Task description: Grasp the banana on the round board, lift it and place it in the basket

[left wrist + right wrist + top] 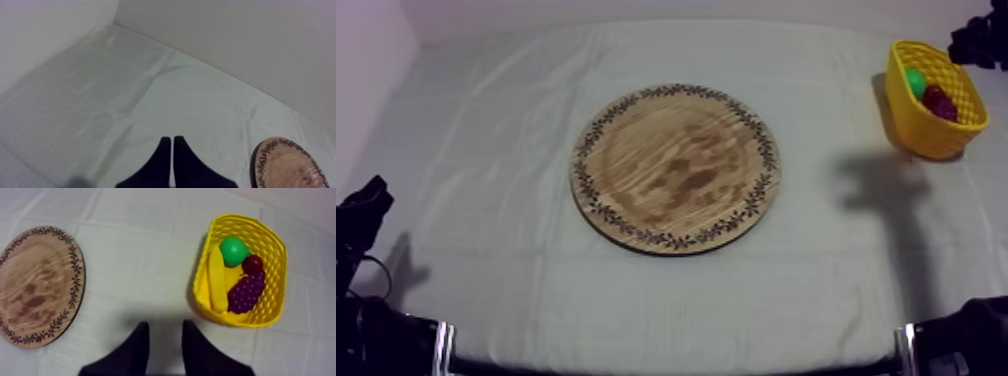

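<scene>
The right jaws are only partly open with nothing between them, hanging over bare cloth of the desk [140, 253]. Just ahead of them and off to one side sits the yellow basket [243, 219]. The banana [217, 280] lies inside it along the wall nearest the jaws, next to a bunch of grapes [246, 293], a small red fruit [253, 263] and a round green fruit [234, 250]. Farther out on the other side of the jaws is the wooden board [37, 285], with nothing on it. The left jaws are pressed together in a narrow wedge, empty, low over the cloth, with the board's rim off to one side of them.

With the banana in the basket, the delivery looks done, and what is left is the retreat. To do it well, draw the right jaws up and back from the basket rather than across it. The near wall is close, and a light basket like this would probably slide or tip if clipped. The left jaws need not move.
</scene>
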